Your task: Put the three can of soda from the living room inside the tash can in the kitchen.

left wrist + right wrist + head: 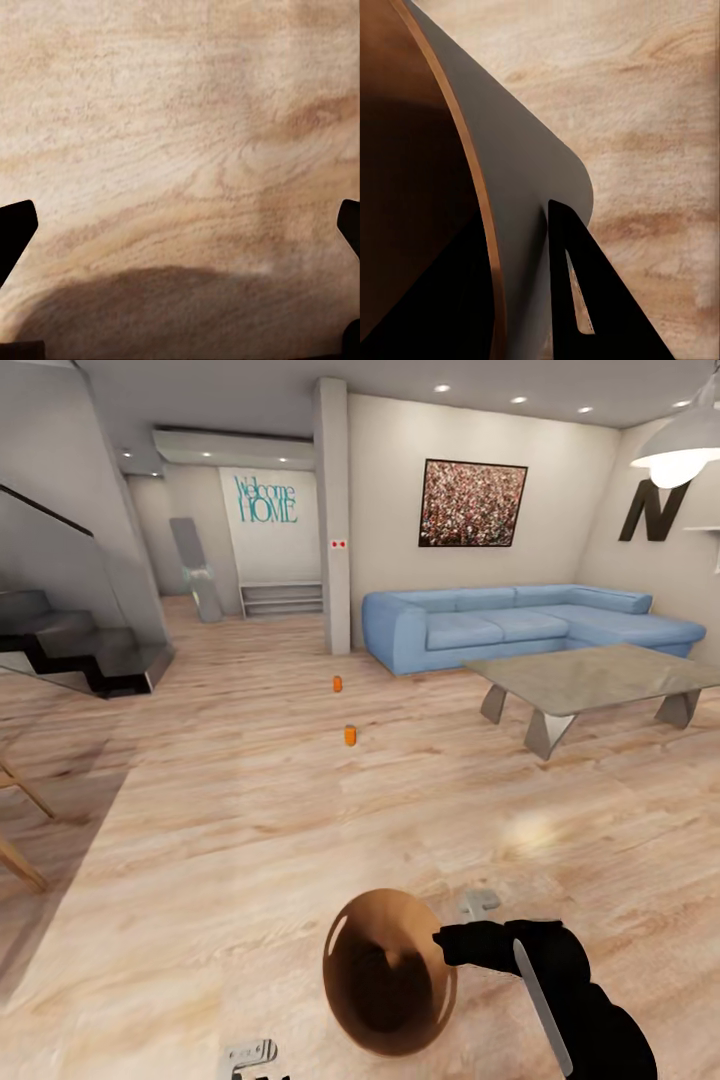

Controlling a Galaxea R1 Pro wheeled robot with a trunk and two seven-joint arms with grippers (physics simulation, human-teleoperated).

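Two orange soda cans stand upright on the pale wood floor of the living room, one nearer and one farther back, both well ahead of me. The blue can is out of view. My right gripper is shut on the rim of the coppery brown trash can, held low in front of me with its glossy inside facing the camera. In the right wrist view a dark finger lies against the outside of the can's wall. My left gripper hangs open over bare floor, its fingertips wide apart.
A light-blue corner sofa and a low grey coffee table stand at the right, with the black letter N on the wall. A pillar rises behind the cans, dark stairs stand at the left, and wooden chair legs reach in at the left edge.
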